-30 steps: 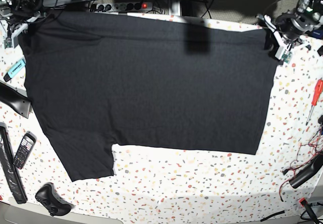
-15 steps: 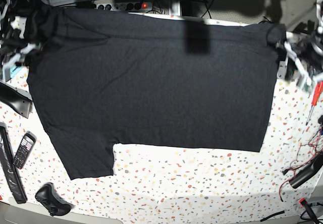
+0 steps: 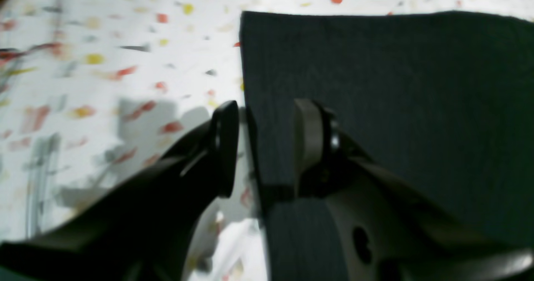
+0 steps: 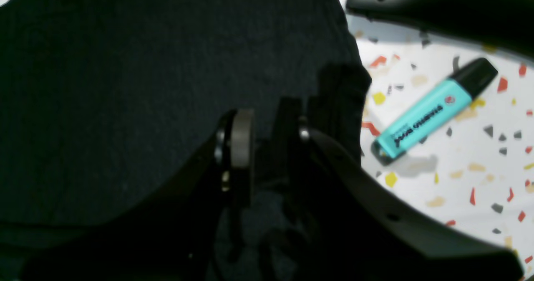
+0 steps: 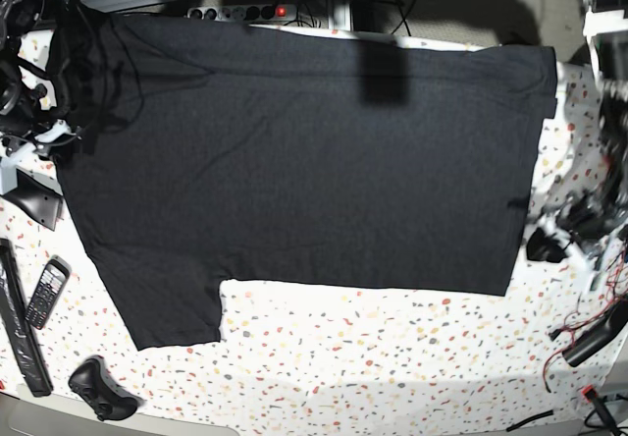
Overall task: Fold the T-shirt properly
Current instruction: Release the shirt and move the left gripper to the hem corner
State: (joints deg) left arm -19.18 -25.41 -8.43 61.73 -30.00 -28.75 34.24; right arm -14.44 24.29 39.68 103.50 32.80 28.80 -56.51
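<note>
The black T-shirt (image 5: 294,161) lies spread flat on the speckled table, plain side up, with one sleeve pointing to the near left. My left gripper (image 3: 265,145) is open and hovers over the shirt's (image 3: 396,84) side edge, which runs between its two fingers. In the base view the left gripper (image 5: 559,240) is a blurred shape at the shirt's right edge. My right gripper (image 4: 269,141) is open high over the shirt's (image 4: 125,84) left edge, and a small raised bunch of cloth (image 4: 340,89) stands just outside one finger. From the base view the right gripper (image 5: 39,136) shows at the left edge.
A turquoise highlighter (image 4: 429,114) lies beside the right gripper, near a black handle-shaped part (image 4: 438,9). A phone (image 5: 45,294), a long black bar (image 5: 18,328) and a game controller (image 5: 98,387) sit at the near left. A power strip (image 5: 235,11) lies behind the shirt, cables (image 5: 599,328) at the right.
Both grippers have gone from shut on the shirt's far corners to open and let the cloth go. Both arms moved nearer along the shirt's side edges. The shirt's far edge now lies further back.
</note>
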